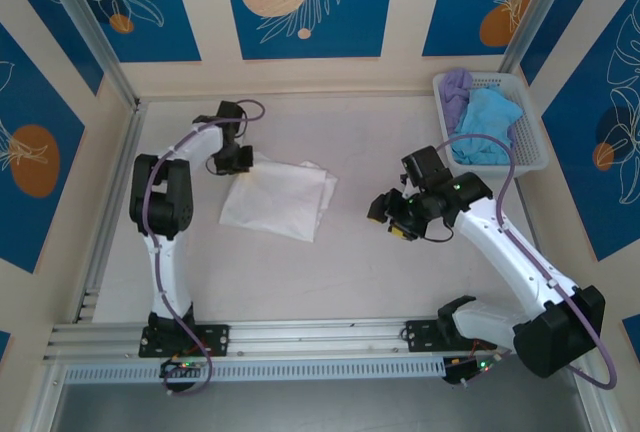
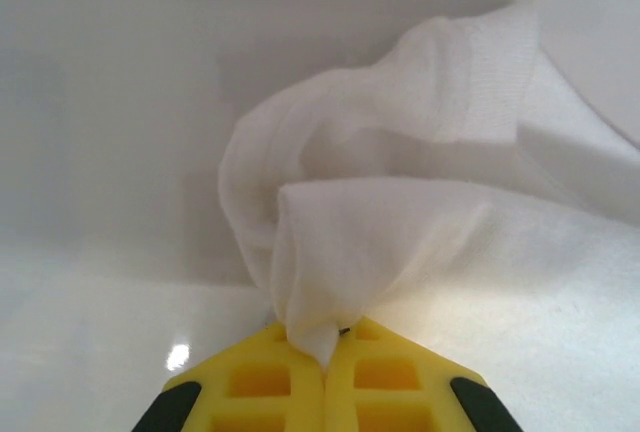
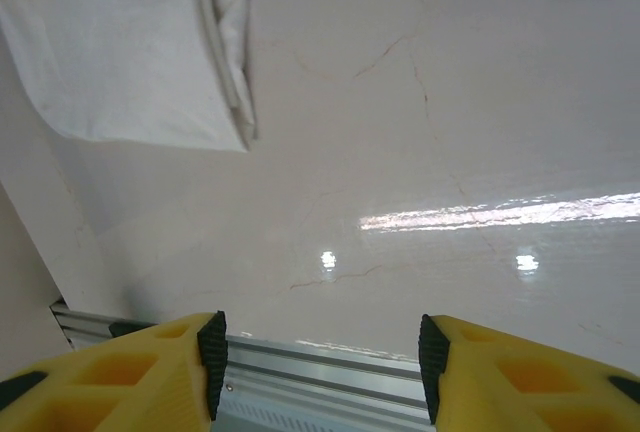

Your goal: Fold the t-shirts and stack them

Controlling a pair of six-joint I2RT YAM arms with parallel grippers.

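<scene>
- The white t-shirt (image 1: 278, 197) lay on the table (image 1: 380, 282) well apart from the basket (image 1: 537, 147), already doubled into a rough rectangle.
- The left gripper (image 2: 325, 350) had its jaws pressed together on a bunched corner of that shirt, on the side away from the basket.
- The right gripper (image 3: 320, 352) hung spread and empty over bare table, between the basket and the white shirt.
- The light blue t-shirt (image 1: 490, 127) and the lavender t-shirt (image 1: 457, 84) sat crumpled inside the basket.
- By my judgement, the first shirt was already folded; two shirts and all stacking remained.
</scene>
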